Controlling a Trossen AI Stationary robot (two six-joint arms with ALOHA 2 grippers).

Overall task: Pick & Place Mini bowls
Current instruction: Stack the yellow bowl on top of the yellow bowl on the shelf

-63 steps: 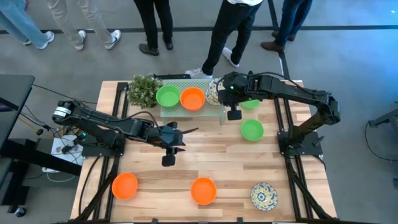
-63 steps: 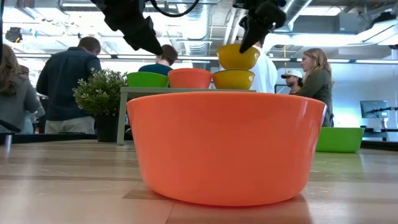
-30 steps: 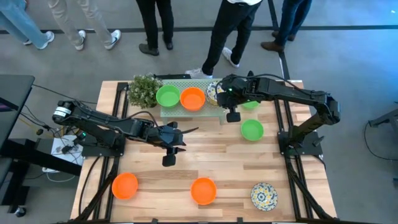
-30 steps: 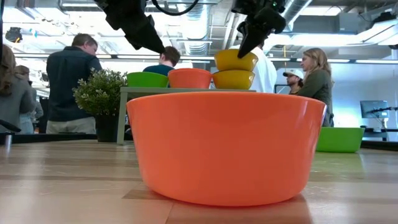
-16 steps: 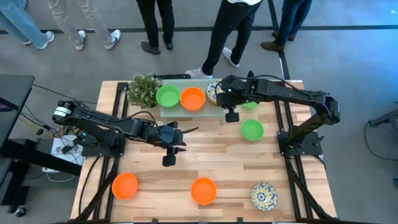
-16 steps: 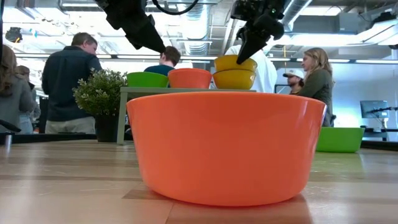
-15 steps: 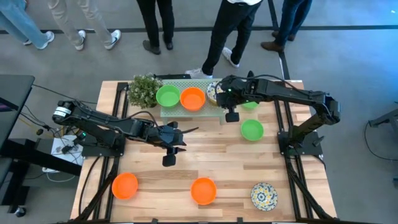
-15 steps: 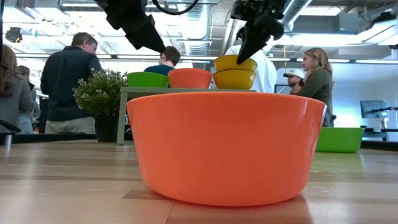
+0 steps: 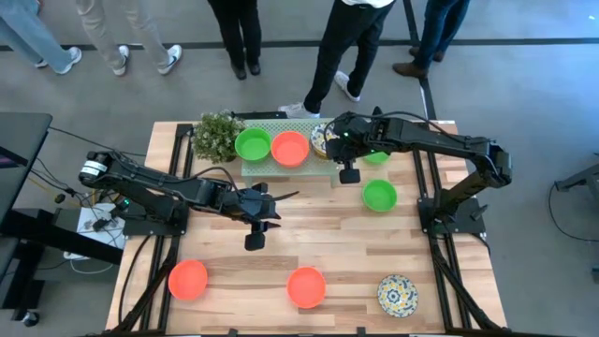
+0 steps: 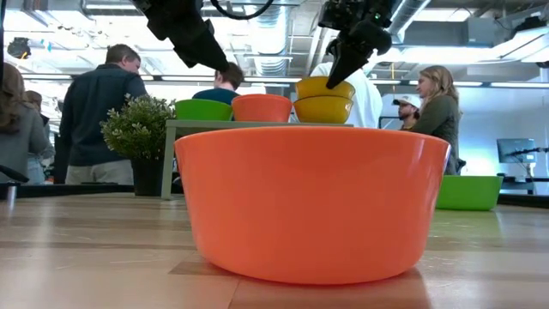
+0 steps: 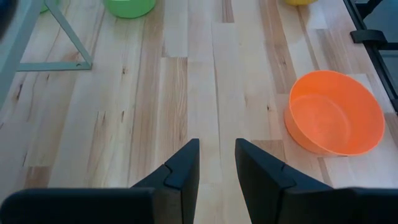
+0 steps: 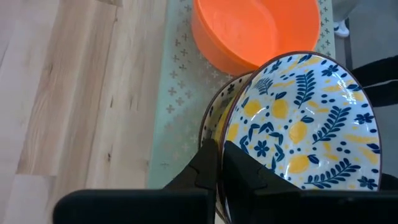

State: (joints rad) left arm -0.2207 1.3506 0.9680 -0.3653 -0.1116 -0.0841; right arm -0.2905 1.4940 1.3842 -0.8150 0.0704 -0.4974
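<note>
Now | right end effector (image 12: 219,163) pinching floral mini bowl (image 12: 305,124) rim | bowl opening up, tilted

- A stand (image 9: 281,167) is sitting at the far edge of the desk (image 9: 309,234), with a plant (image 9: 215,136) just beside its left end.
- Two bowls (image 9: 253,145) are lying side by side on the stand, and a stacked pair (image 12: 298,121) is resting at its right end.
- The right end effector (image 12: 219,155) is pinching the rim of the upper bowl of that pair.
- Two more bowls (image 9: 379,195) are lying right of the stand.
- Three bowls (image 9: 306,286) are lining the near edge.
- The left end effector (image 11: 216,163) is hanging over mid-desk.
</note>
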